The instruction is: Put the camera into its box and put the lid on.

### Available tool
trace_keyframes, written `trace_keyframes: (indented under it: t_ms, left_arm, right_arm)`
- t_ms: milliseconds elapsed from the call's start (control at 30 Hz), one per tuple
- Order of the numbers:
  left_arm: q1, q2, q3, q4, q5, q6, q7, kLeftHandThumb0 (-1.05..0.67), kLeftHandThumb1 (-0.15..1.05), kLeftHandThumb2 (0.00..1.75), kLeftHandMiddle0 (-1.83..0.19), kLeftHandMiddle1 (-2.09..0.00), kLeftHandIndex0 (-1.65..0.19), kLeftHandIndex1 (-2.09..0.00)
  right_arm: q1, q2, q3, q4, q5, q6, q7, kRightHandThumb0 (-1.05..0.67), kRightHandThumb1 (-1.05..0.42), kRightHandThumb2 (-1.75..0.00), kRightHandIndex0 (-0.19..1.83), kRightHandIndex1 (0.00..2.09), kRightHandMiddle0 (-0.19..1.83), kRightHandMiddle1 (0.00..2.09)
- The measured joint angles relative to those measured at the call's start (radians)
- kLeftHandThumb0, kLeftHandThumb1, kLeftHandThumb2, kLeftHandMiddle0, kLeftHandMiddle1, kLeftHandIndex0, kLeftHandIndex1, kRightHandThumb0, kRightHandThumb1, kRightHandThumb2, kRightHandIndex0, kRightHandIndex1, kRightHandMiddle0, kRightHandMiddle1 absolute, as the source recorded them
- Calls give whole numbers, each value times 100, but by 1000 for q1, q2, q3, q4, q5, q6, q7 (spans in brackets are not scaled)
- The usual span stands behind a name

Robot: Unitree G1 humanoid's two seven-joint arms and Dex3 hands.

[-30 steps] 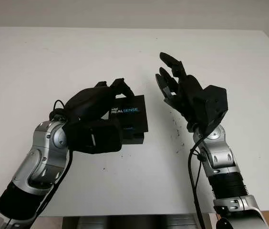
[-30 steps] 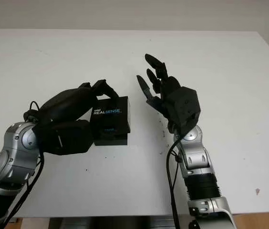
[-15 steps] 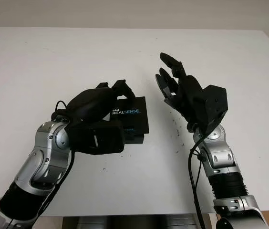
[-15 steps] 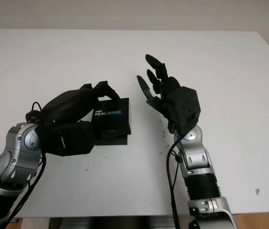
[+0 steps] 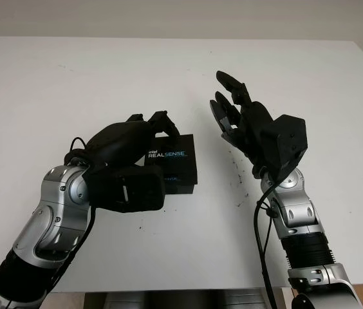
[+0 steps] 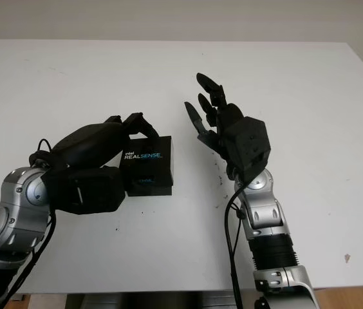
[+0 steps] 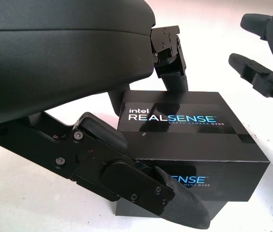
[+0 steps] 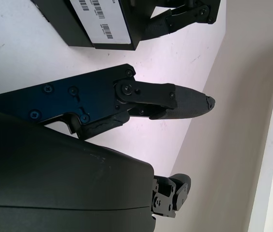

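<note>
A black box lid [image 5: 180,158] printed "Intel RealSense" sits over the black box base [image 5: 185,188], of which a thin strip shows below its front edge. My left hand [image 5: 158,151] is shut on the lid, with fingers [image 7: 171,58] on its far side and the thumb [image 7: 175,203] against its near side. To the right of the box my right hand [image 5: 233,109] is open and raised above the table, palm facing the box. In the right wrist view the box's barcode side [image 8: 98,24] lies beyond a right-hand finger [image 8: 175,104].
The white table [image 5: 72,84] stretches around the box. Small dark specks [image 5: 238,174] mark its surface between the box and my right arm. The table's front edge [image 5: 188,291] runs just below both arms.
My left hand has shifted the lid slightly left and down, so less of the base shows below its front edge. The right hand has not moved.
</note>
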Motion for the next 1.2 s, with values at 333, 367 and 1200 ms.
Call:
trace_keyframes:
  t_ms: [333,367,1200]
  left_arm:
    - [5,-3,1,-3,19,12,-1,-27,105,15,-9,-206,1,-178]
    - [5,-4,1,-3,21,12,0,-27,105,15,-9,-202,1,-175]
    - [7,2,27,32,31,-36,48,-24,105,12,-26,-209,-7,-173]
  right_arm:
    - [0,0,0,0,1,-1,1,-63,-105,-47,12,5,-16,54]
    - [0,0,0,0,2,-2,2,-63,-105,-47,12,5,-16,54]
    - [0,0,0,0,1,6,8,-65,-105,-46,12,5,-17,56]
